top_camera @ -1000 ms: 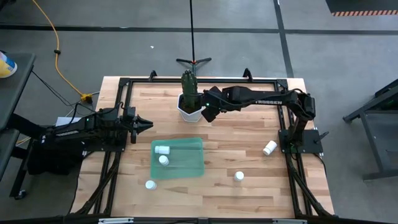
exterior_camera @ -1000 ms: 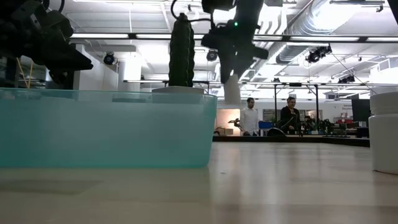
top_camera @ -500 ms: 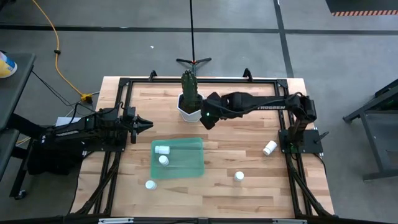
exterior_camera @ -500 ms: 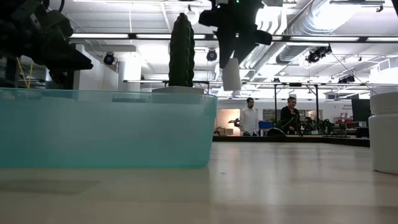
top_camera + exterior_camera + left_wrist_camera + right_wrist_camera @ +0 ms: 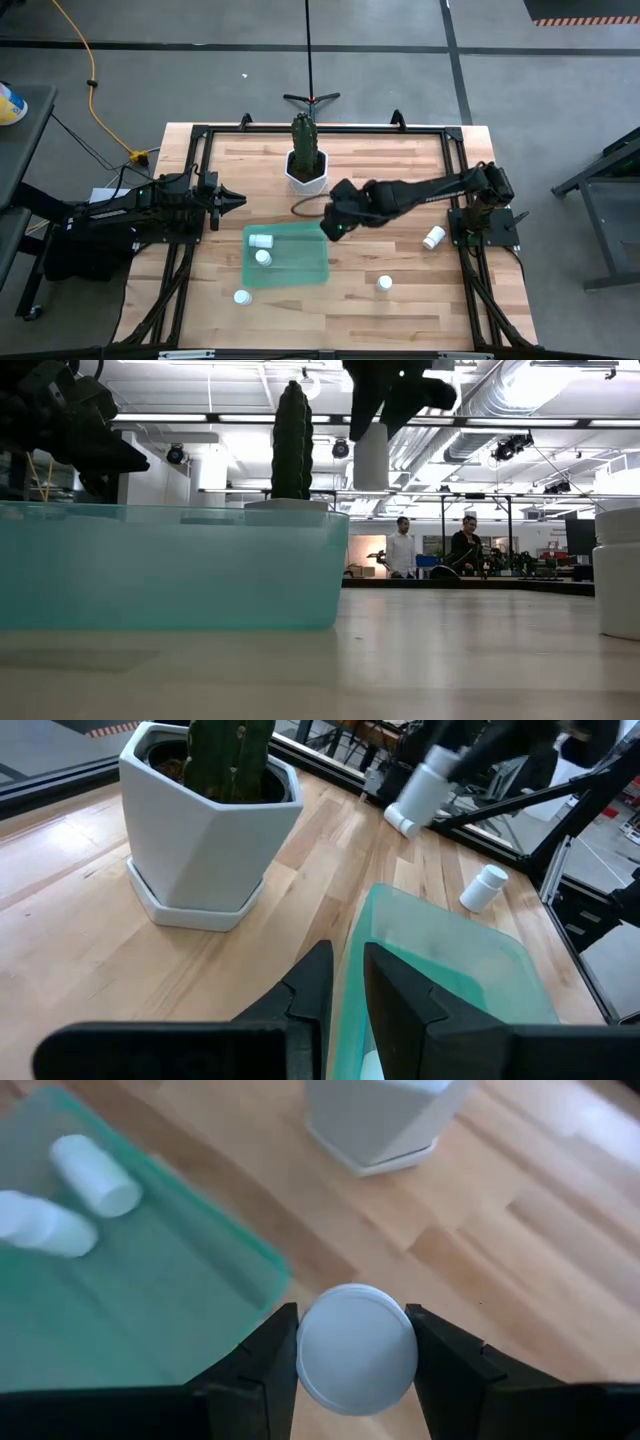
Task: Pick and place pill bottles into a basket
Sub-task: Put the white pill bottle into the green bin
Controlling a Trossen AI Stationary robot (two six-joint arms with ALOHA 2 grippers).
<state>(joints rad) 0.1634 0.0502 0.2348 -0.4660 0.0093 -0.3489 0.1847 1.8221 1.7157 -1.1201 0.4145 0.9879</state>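
Transfer in progress. We see the right claw [image 5: 335, 222] closed on a small white cylindrical plastic pill bottle [image 5: 356, 1348], carried in the air just beside the near-pot corner of the shallow translucent teal-green plastic basket [image 5: 300, 270]; the low view shows the bottle hanging well above the wooden tabletop [image 5: 390, 200]. Two white bottles [image 5: 261, 248] already lie inside the basket. Three more remain on the tabletop: one [image 5: 241, 297] just outside the basket, one [image 5: 385, 283] beyond its opposite side, and one [image 5: 433, 237] farther off, on its side. The left claw [image 5: 232, 200], fingers partly open and empty, waits beside the basket. The white hexagonal cactus pot [image 5: 306, 170] stands near the basket's far edge. We judge the task less than half done.
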